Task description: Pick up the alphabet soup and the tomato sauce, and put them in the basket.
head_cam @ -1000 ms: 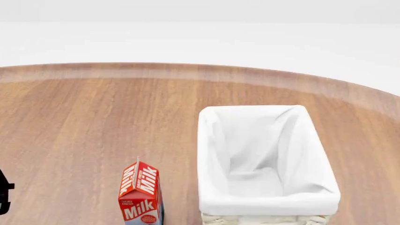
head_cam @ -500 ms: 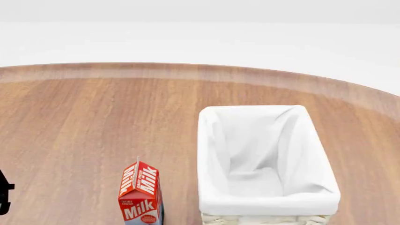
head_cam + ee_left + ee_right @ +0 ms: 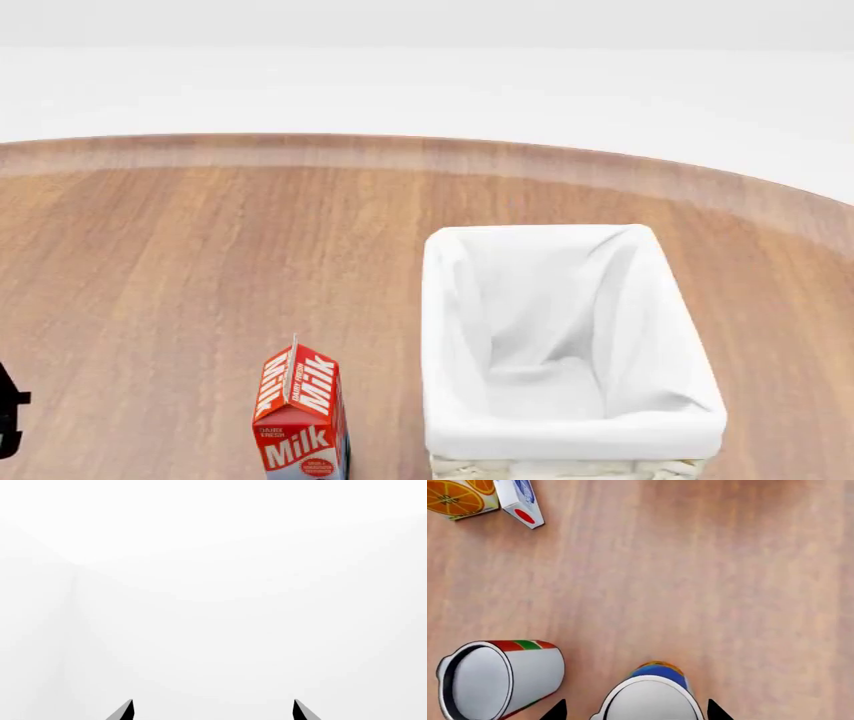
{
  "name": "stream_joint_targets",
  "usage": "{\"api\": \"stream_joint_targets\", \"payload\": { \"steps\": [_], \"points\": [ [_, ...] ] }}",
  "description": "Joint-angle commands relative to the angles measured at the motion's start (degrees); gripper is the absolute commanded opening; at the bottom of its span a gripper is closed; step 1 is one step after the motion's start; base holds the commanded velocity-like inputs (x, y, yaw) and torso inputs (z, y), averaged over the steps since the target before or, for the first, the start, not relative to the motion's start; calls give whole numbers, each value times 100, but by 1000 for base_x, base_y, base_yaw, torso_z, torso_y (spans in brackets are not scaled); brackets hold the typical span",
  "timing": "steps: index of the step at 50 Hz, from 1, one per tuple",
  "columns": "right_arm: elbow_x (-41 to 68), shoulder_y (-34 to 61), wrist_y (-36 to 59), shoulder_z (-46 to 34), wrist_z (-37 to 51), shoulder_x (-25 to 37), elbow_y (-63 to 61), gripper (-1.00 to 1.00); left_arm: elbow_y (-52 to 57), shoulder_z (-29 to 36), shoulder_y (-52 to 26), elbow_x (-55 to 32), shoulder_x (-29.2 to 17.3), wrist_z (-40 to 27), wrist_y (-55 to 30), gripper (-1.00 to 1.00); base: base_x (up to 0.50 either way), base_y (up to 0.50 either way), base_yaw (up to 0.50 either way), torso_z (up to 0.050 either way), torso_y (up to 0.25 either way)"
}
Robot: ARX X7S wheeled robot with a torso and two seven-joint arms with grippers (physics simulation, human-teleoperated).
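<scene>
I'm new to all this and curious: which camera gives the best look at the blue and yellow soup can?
The right wrist view: the alphabet soup stands directly below, between the right gripper fingertips. The head view and left wrist view show none of it.

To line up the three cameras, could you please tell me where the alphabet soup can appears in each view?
Head view: not in it; only the basket and milk carton show.
Left wrist view: not in it; blank white beyond the fingertips.
Right wrist view: alphabet soup at the bottom edge, between the fingertips, beside the tomato sauce.
Shared landmark: wooden table, in head and right wrist views.
</scene>
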Motion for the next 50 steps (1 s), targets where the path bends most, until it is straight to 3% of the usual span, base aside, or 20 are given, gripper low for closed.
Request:
{"api": "stream_joint_targets", "payload": {
  "steps": [1, 47, 48, 50],
  "points": [
    [-185, -64, -205, -52, -217, 62, 167, 100, 20, 22, -22, -7, -26, -29, -35, 100, 0, 0, 0, 0, 0],
    [-910, -200, -878, -494, -993, 32, 918, 100, 13, 76, 4, -36, -117, -132, 11, 100, 0, 0, 0, 0, 0],
    [-897, -192, -869, -505, -985, 41, 864, -100, -2, 85, 8, -29, -116, -133, 26, 100, 0, 0, 0, 0, 0],
    [-935, -184, -886, -541, -987, 42, 835, -100, -6, 81, 2, -40, -118, -137, 27, 100, 0, 0, 0, 0, 0]
  ]
}}
